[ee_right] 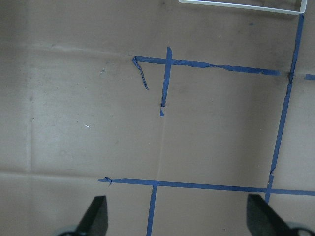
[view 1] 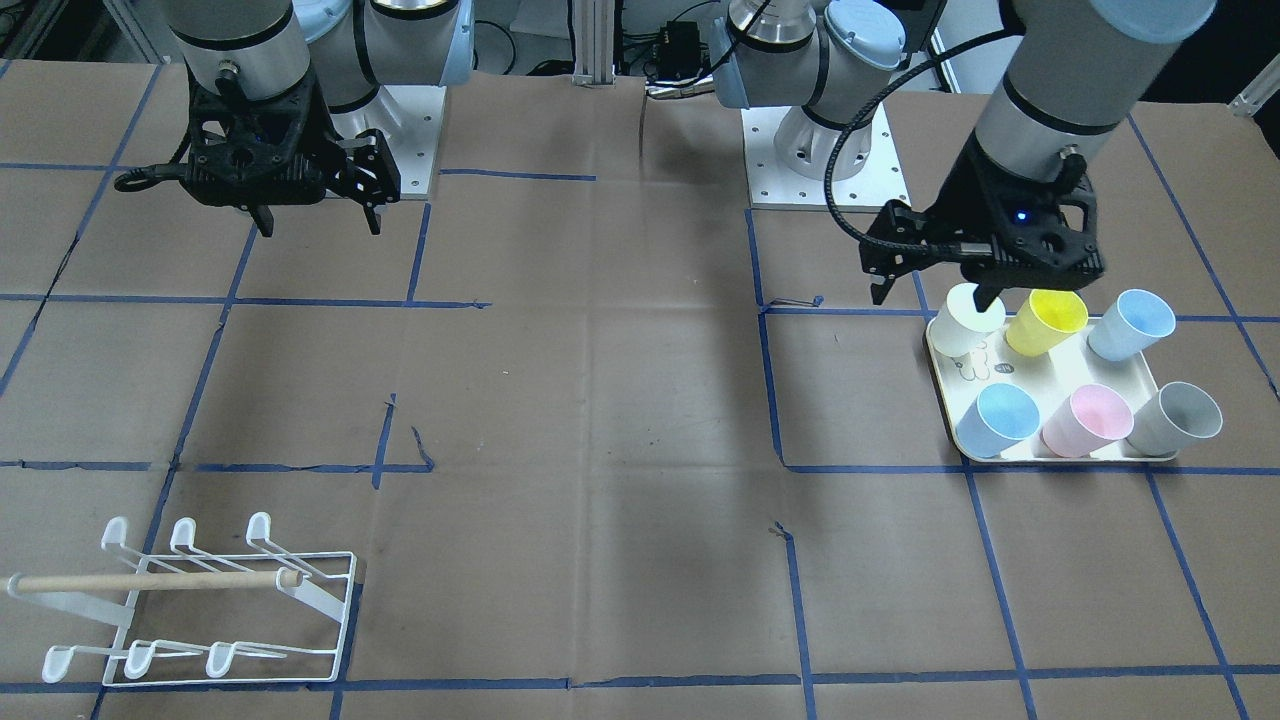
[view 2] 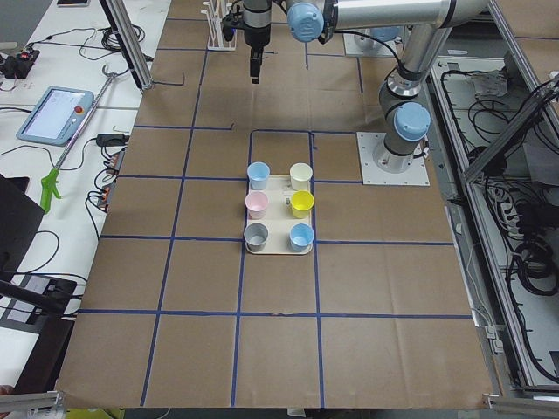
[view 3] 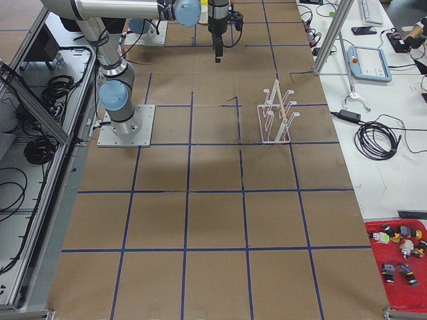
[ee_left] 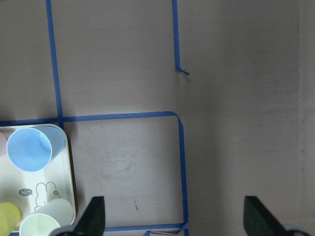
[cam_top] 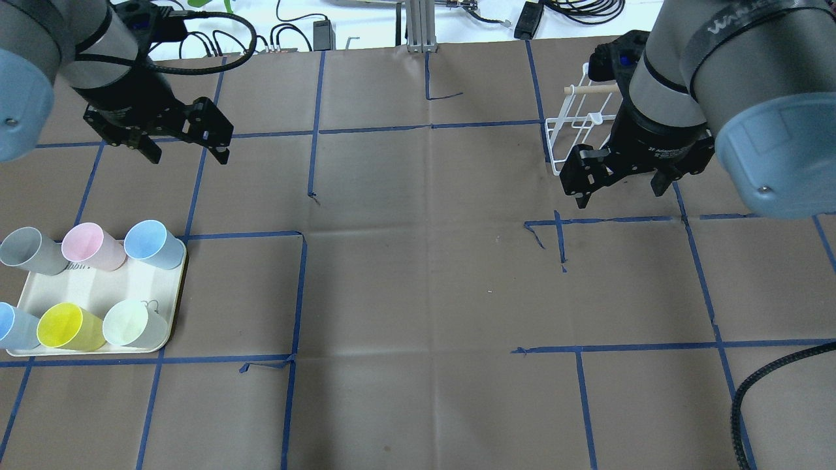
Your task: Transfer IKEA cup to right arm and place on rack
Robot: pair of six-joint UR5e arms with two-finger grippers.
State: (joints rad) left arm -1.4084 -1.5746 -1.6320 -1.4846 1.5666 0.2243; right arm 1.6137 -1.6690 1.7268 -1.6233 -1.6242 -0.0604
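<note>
Six pastel plastic cups (cam_top: 91, 245) stand upright on the cream rectangular tray (cam_top: 98, 294) at my left. My black left gripper (cam_top: 188, 155) hangs beside it, spread wide, empty. My black right gripper (cam_top: 618, 196) gapes too (nothing held), near the white wire rack (cam_top: 575, 124).

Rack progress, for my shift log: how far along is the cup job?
Done: nothing; the rack is bare and all six cups sit on the tray. In hand: nothing; left pincer and right pincer hang open, empty. Remaining: grasp, handover, placing.
</note>
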